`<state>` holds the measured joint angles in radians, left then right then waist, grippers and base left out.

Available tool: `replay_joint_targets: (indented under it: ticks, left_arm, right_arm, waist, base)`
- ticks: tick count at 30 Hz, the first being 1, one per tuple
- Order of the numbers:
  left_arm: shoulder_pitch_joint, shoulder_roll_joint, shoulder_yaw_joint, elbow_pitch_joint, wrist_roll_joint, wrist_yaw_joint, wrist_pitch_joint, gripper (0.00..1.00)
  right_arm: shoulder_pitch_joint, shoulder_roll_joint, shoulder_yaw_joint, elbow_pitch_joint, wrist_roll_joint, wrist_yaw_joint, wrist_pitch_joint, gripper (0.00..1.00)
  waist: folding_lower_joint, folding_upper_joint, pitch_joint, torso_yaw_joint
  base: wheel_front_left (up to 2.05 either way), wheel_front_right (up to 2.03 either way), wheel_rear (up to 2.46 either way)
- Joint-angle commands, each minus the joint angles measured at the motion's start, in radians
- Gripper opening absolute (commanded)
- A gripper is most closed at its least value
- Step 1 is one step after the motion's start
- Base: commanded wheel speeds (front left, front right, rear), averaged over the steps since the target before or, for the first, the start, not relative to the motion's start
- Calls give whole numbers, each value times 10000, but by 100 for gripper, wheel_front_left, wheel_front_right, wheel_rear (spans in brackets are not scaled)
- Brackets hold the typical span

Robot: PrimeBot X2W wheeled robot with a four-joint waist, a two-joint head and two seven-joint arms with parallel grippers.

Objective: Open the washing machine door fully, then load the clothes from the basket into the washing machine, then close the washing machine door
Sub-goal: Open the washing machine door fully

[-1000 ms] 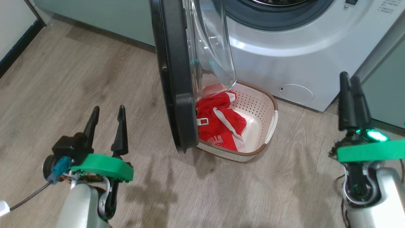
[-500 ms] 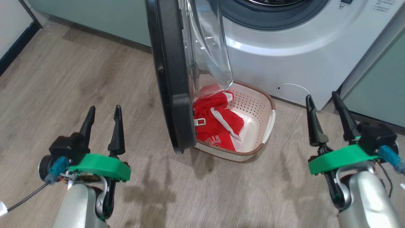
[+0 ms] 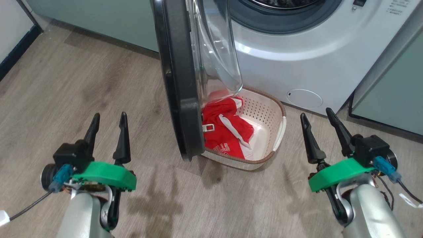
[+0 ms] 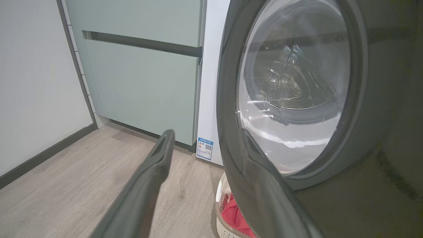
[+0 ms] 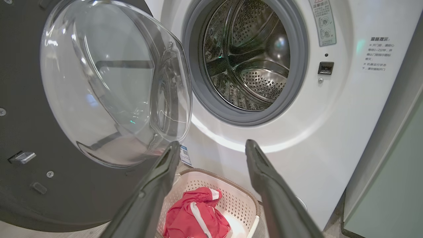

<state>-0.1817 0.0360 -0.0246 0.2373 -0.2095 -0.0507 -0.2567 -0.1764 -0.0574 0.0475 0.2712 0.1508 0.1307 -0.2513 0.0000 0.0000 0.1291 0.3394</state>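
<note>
Swung leftward, the right gripper (image 3: 315, 112) is being held wide, nearer than the wide left gripper (image 3: 110, 114) to the red jersey (image 3: 224, 130) up-left.

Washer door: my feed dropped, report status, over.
Left gripper, right gripper: jaws open, empty. Door open, drum exposed. Clothes in basket. Door's lower edge hangs over basket's left side.

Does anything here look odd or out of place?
The cream perforated plastic basket sits partly under the open black-rimmed glass washer door, which overhangs the crumpled red mesh garment inside. Nothing looks spilled or broken.
</note>
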Motion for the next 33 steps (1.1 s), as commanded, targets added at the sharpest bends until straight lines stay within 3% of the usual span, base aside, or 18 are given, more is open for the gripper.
replay_joint_targets:
  ticks: [1, 17, 18, 19, 27, 33]
  left_arm:
    - [-171, 143, 331, -265, 107, -40, -51, 100]
    - [-76, 143, 166, -204, 175, -41, -51, 100]
    - [-66, 143, 150, -186, 183, -46, -51, 40]
    - [-62, 143, 138, -176, 186, -52, -51, 0]
    - [-126, 148, 99, -295, 201, -73, -51, 0]
    - [-606, 147, 171, -1797, 258, -105, -51, 0]
  right_arm:
    - [-344, 70, 262, -230, 81, 0, -94, 100]
    - [-489, 71, 110, -17, 180, 0, -103, 100]
    - [-501, 71, 92, -11, 184, 0, -103, 100]
    - [-512, 71, 81, -7, 194, 0, -103, 100]
    - [-586, 72, 81, 35, 243, 0, -104, 100]
    - [-637, 72, 73, 68, 243, 0, -104, 100]
  waist:
    - [0, 0, -20, 9]
    - [0, 0, -93, 66]
    - [0, 0, -96, 69]
    - [0, 0, -96, 72]
    - [0, 0, -79, 106]
    - [0, 0, -66, 150]
  base:
    - [0, 0, 0]
    - [0, 0, 0]
    - [0, 0, 0]
    - [0, 0, 0]
    - [0, 0, 0]
    - [0, 0, 0]
